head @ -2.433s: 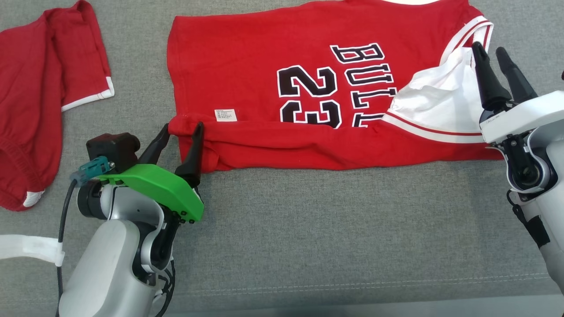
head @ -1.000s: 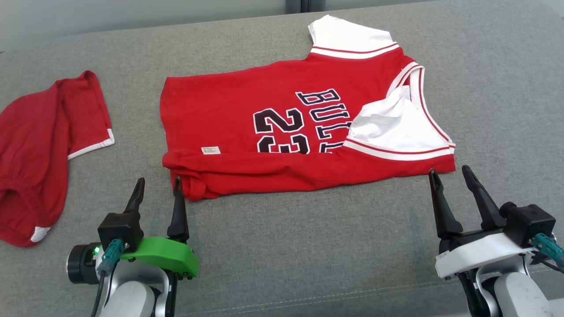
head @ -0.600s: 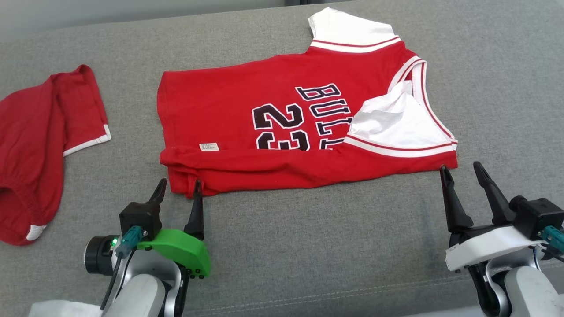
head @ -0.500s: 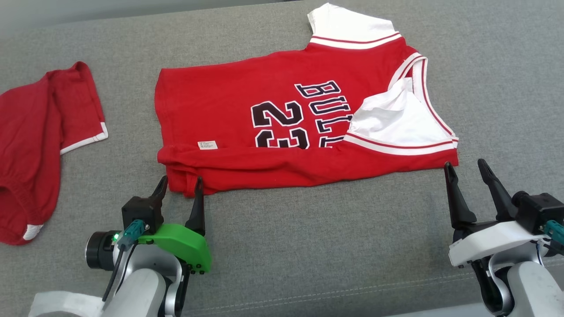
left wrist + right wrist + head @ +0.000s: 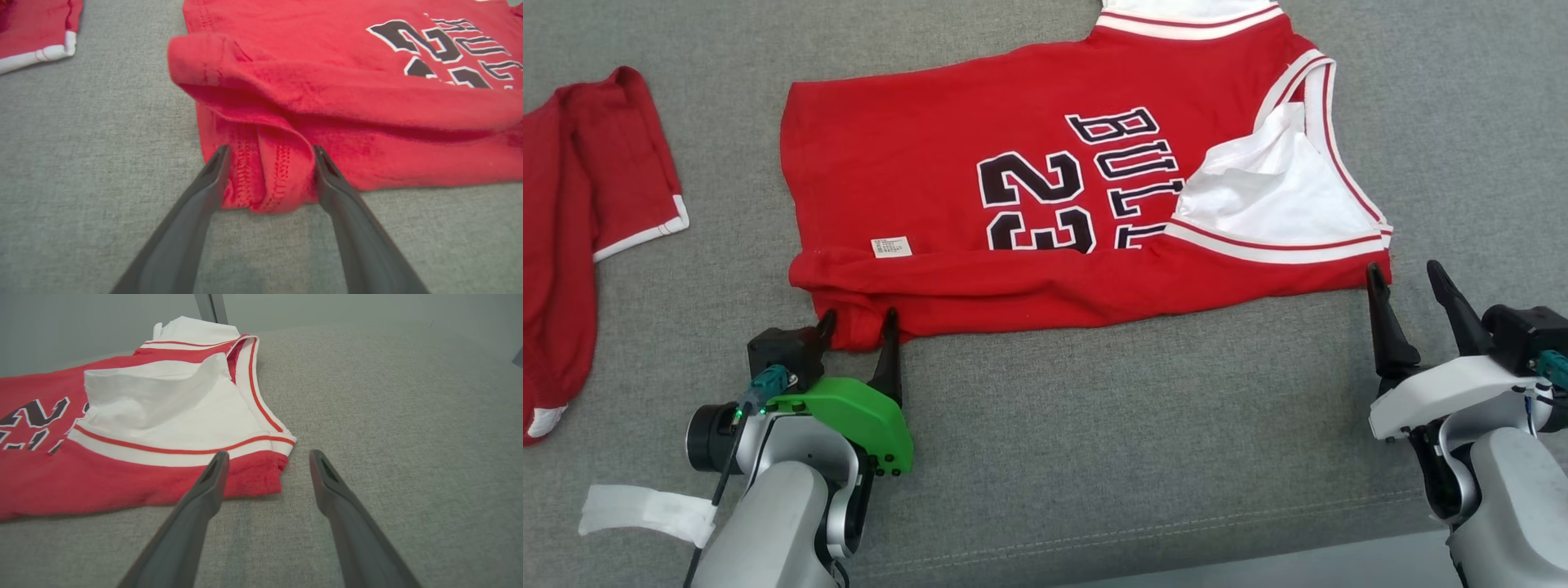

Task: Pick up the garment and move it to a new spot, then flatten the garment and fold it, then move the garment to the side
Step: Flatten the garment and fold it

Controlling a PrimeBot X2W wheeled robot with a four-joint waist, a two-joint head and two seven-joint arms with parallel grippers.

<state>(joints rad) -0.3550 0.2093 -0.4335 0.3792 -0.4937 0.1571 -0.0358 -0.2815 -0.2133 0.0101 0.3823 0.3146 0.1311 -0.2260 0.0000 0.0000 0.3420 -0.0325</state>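
Note:
The garment [image 5: 947, 155] is a red jersey with black "23" lettering and white sleeves, spread on the grey surface, its near edge folded over. My left gripper [image 5: 858, 317] is open, its two fingers straddling the jersey's near left hem corner [image 5: 267, 179]. Over at the jersey's near right corner [image 5: 261, 473], my right gripper [image 5: 1405, 273] is open; the left finger overlaps the red hem and the right finger stands over bare fabric [image 5: 367, 416].
A second red garment [image 5: 572, 196] with white trim lies at the far left of the grey cushion [image 5: 1094, 425]. A white strap [image 5: 645, 510] hangs by my left forearm. The cushion's front seam [image 5: 1135, 535] runs near the bottom edge.
The head camera has tilted down, so the whole scene sits higher. Both grippers have advanced to the jersey's near corners, the left one now around the hem. Both remain open.

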